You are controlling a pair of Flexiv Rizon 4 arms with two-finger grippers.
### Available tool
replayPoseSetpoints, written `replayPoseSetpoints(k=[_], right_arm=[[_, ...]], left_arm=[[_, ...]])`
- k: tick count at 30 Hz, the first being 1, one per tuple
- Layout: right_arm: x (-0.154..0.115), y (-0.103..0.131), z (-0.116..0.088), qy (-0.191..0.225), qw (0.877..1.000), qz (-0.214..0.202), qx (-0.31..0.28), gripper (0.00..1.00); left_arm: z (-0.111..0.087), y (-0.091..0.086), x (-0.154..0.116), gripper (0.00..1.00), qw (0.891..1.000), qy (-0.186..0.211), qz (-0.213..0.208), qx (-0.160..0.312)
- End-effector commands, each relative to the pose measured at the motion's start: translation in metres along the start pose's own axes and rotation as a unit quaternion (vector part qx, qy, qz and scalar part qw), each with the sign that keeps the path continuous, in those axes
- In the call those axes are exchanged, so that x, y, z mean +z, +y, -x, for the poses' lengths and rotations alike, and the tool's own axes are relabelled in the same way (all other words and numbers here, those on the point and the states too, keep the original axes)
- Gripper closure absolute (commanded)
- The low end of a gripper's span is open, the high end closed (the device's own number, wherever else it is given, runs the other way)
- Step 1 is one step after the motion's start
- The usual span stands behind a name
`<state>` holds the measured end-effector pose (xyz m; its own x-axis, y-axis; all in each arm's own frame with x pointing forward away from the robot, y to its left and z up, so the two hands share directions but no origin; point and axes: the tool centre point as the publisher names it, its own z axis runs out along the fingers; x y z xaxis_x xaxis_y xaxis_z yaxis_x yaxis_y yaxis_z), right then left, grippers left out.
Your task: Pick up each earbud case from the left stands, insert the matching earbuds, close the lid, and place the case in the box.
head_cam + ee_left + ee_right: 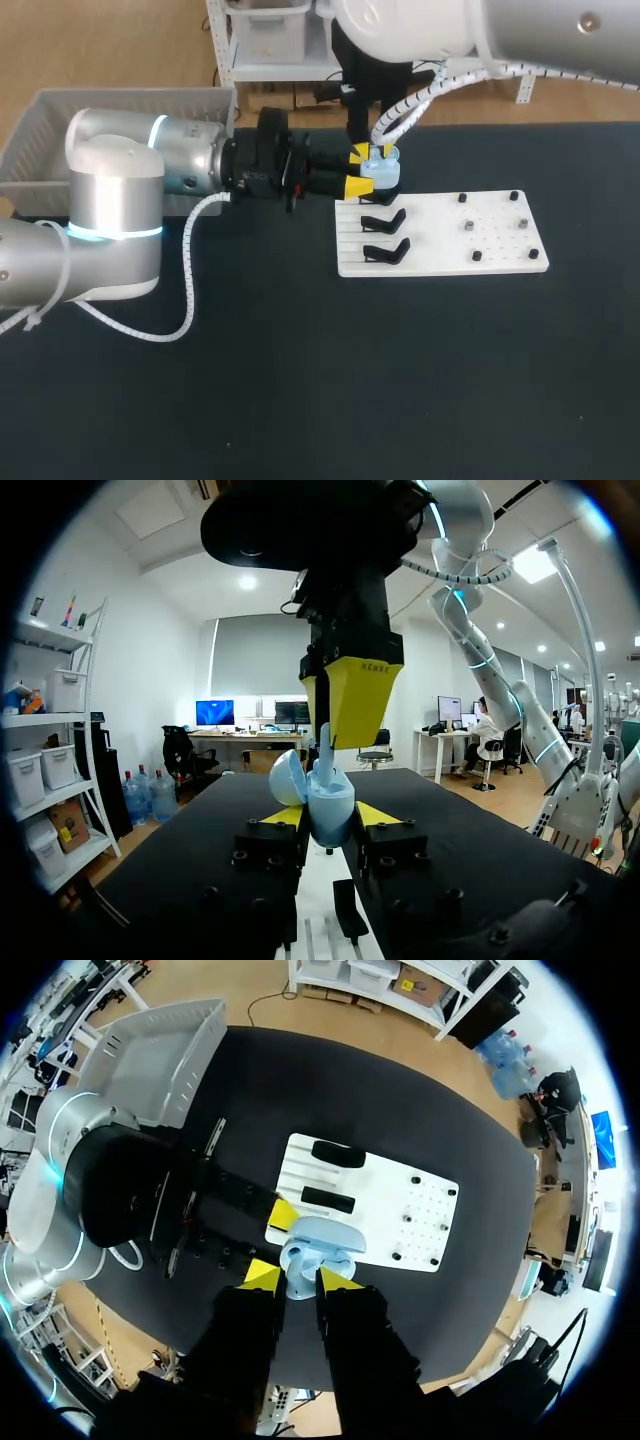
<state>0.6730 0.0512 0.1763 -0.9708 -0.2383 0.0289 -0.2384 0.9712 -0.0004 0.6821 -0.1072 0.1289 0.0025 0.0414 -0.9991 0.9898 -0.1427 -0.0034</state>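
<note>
Left fingers (283, 816) clamp the open case (331, 818); right fingers (262, 1274) pinch an earbud (324, 758).

A broad table (300, 400) with a matte black top spreads across nearly the whole head view. Its dark surface is softly, evenly lit, and its far edge runs straight.

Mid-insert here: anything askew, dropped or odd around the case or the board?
Nothing stands out. The left gripper holds the case upright, lid open; the right gripper holds an earbud at its opening. Three black stands sit straight on the white board.
</note>
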Motion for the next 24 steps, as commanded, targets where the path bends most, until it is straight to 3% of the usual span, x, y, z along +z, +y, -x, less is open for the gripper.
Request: replayPoseSetpoints(k=[1, 24], right_arm=[[0.0025, -0.0022, 0.0002, 0.002, 1.0, 0.003, 0.003, 1.0], [0.0063, -0.0002, 0.0056, 0.005, 1.0, 0.003, 0.003, 1.0]], left_arm=[[-0.0007, -0.0019, 0.0, 1.0, 1.0, -0.001, 0.003, 0.002], [-0.0007, -0.0019, 0.0, 1.0, 1.0, -0.001, 0.003, 0.002]])
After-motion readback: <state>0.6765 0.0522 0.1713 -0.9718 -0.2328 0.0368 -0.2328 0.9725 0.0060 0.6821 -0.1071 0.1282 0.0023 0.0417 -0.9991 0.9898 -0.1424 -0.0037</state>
